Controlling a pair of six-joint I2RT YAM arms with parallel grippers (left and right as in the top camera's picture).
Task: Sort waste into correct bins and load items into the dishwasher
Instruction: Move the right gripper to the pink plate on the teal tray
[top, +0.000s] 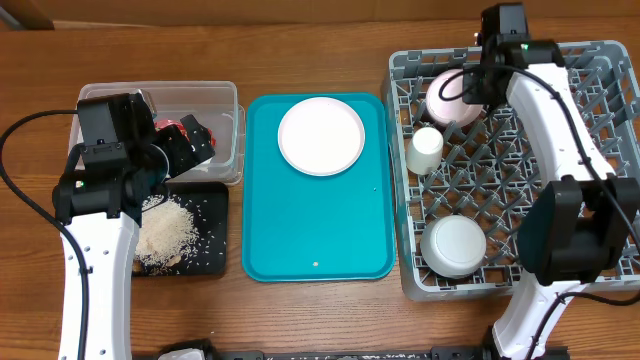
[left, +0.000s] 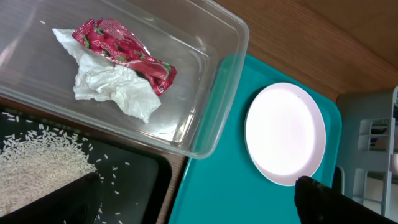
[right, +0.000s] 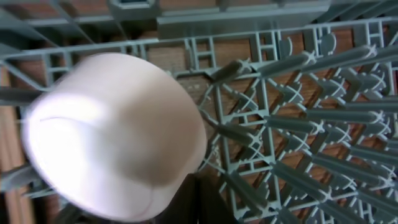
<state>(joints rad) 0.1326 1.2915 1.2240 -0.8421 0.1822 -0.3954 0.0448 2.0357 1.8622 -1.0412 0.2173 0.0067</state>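
Note:
The red wrapper (left: 124, 53) and the white napkin (left: 115, 87) lie together in the clear tub (left: 217, 93), which also shows in the overhead view (top: 225, 110). Rice grains (top: 165, 235) are heaped in the black tray (top: 212, 225). My left gripper (left: 199, 208) is open and empty, above the clear tub. A white plate (top: 320, 135) sits on the teal tray (top: 320, 230). In the grey dish rack (top: 600, 110), my right gripper (right: 208, 199) is shut and empty beside a pale pink dish (right: 112, 137) at the far left corner. A white cup (top: 425, 150) and a white bowl (top: 455, 245) stand in the rack.
The rack's upright pegs (right: 298, 124) fill the space to the right of the pink dish. The left arm's body (top: 100, 190) covers part of the tub and black tray in the overhead view. Wooden table surrounds everything.

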